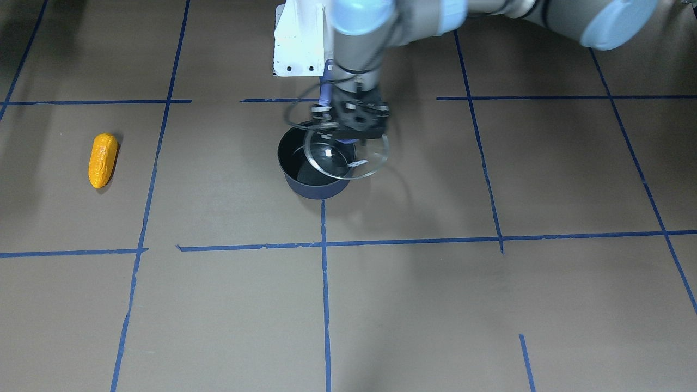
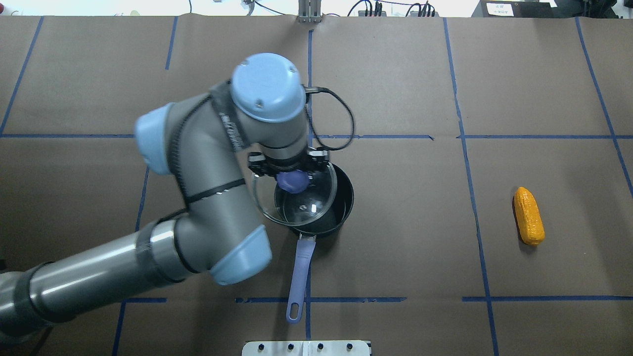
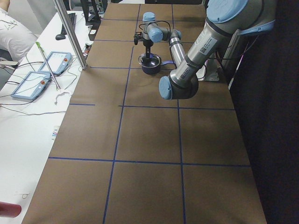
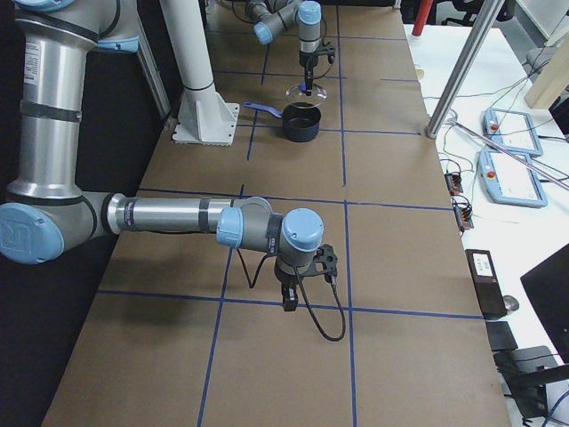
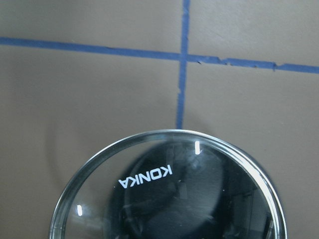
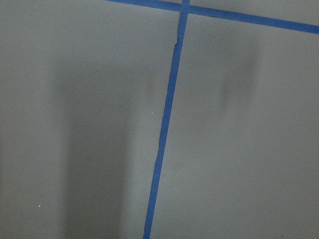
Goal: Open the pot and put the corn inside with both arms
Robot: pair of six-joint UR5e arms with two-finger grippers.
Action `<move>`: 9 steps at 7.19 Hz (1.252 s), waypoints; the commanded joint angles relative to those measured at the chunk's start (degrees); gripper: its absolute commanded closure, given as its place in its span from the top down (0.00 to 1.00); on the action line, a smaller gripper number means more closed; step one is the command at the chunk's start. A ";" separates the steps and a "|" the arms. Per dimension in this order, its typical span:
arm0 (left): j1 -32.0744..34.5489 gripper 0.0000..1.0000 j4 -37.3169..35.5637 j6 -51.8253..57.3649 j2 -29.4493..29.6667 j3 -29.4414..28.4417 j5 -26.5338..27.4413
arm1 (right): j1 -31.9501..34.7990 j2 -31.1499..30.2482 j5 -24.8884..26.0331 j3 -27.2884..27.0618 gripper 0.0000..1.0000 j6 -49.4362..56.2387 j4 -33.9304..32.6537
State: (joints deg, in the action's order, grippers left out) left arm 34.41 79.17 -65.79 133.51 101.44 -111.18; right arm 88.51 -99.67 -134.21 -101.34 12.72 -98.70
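The dark navy pot (image 2: 347, 200) stands at mid-table, its purple-blue handle (image 2: 301, 267) pointing toward the robot's base. My left gripper (image 2: 293, 178) is shut on the purple knob of the round glass lid (image 2: 309, 210) and holds it tilted just above the pot, shifted toward the robot's left. The pot (image 1: 316, 190) and lid (image 1: 348, 160) also show in the front view, and the lid (image 5: 169, 194) fills the lower part of the left wrist view. The orange-yellow corn (image 2: 529, 216) lies flat far to the right. My right gripper (image 4: 289, 298) hangs low over bare table, far from the corn; I cannot tell if it is open.
Blue tape lines (image 2: 309, 299) cross the brown table. The white base plate (image 2: 306, 347) sits at the robot's edge. A side bench with teach pendants (image 4: 511, 160) and a metal post (image 4: 462, 76) runs along the far side.
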 commanded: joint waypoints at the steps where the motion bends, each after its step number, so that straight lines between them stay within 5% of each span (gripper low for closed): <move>1: 3.90 0.01 0.81 12.83 -10.87 5.34 -0.71 | 0.00 0.00 0.00 0.00 1.00 -0.06 0.00; 5: 0.76 0.05 16.88 12.35 -15.73 -4.48 -0.71 | 0.00 0.09 0.00 -0.09 1.00 -0.06 0.00; 6: 0.57 0.18 16.90 12.35 -15.73 -4.67 -0.71 | 0.00 0.09 0.00 0.00 1.00 -0.06 0.00; 7: 0.57 0.95 16.90 12.70 -15.65 -4.67 -0.71 | 0.00 0.35 0.00 -0.09 1.00 -0.06 0.00; 9: 0.66 1.00 16.46 12.79 -15.82 -3.54 -0.62 | 0.00 1.31 -0.09 -0.18 1.00 0.03 0.09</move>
State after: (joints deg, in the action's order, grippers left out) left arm 35.04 95.84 -53.18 117.74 97.18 -111.83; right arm 88.50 -99.00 -134.23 -101.40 12.71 -98.68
